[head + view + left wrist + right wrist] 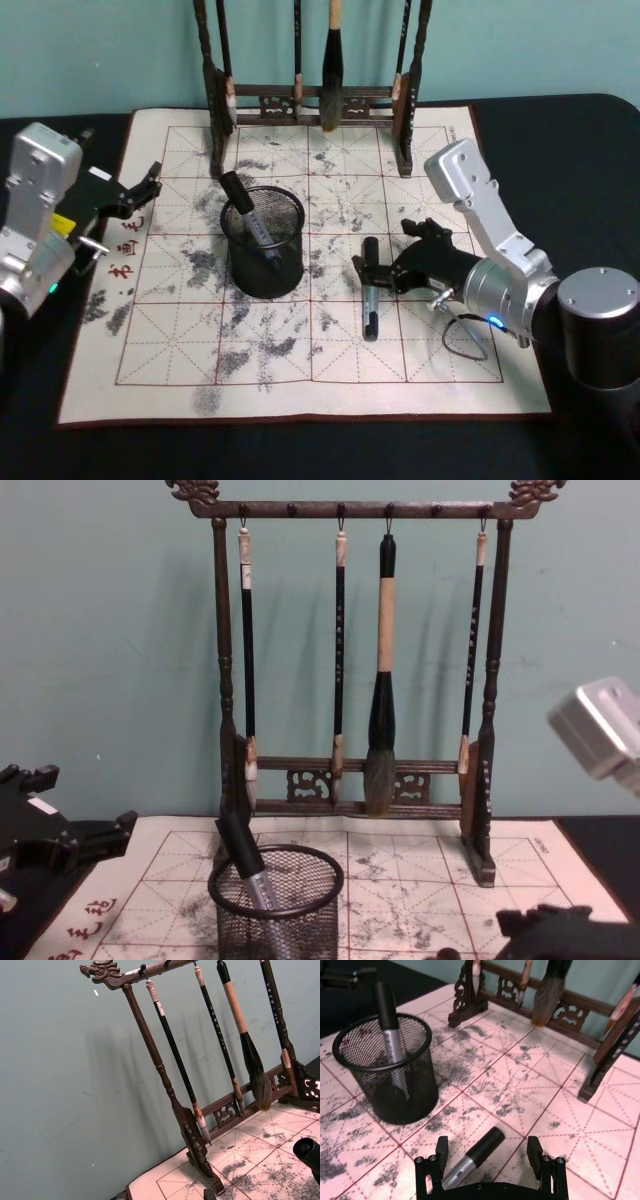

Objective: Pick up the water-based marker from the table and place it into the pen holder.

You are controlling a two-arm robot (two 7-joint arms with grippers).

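Note:
A water-based marker (370,300) with a black cap and silver body lies on the stained calligraphy mat, right of the pen holder (263,243). My right gripper (373,270) is open and low over it, one finger on each side of the marker (475,1154) and apart from it; its fingers (441,1149) show in the right wrist view. The black mesh pen holder (385,1067) stands upright with another marker (390,1035) leaning inside it. In the chest view the pen holder (276,912) sits front centre. My left gripper (135,195) rests open at the mat's left edge.
A tall dark wooden brush rack (310,100) with hanging brushes stands at the back of the mat (300,380), behind the holder. The mat lies on a black table (560,150). The right arm's cable (465,335) loops onto the mat's right side.

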